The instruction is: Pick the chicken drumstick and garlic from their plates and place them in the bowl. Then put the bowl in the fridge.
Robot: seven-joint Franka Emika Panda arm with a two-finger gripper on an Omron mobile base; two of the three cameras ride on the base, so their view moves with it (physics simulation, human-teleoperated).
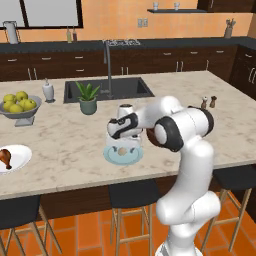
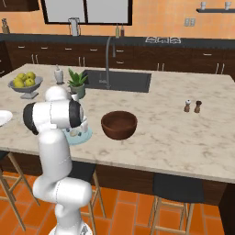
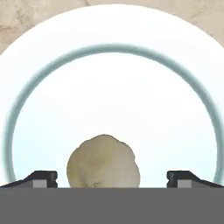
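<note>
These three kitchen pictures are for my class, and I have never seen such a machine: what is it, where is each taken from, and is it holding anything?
It is a white robot arm in a rendered kitchen. Two cameras sit behind it, left and right; the third looks down from its hand. On the marble counter stand a deep brown wooden bowl, a light blue round plate carrying a small off-white garlic bulb, and a white plate with a reddish-brown chicken drumstick. The gripper is open around the garlic, holding nothing.
</note>
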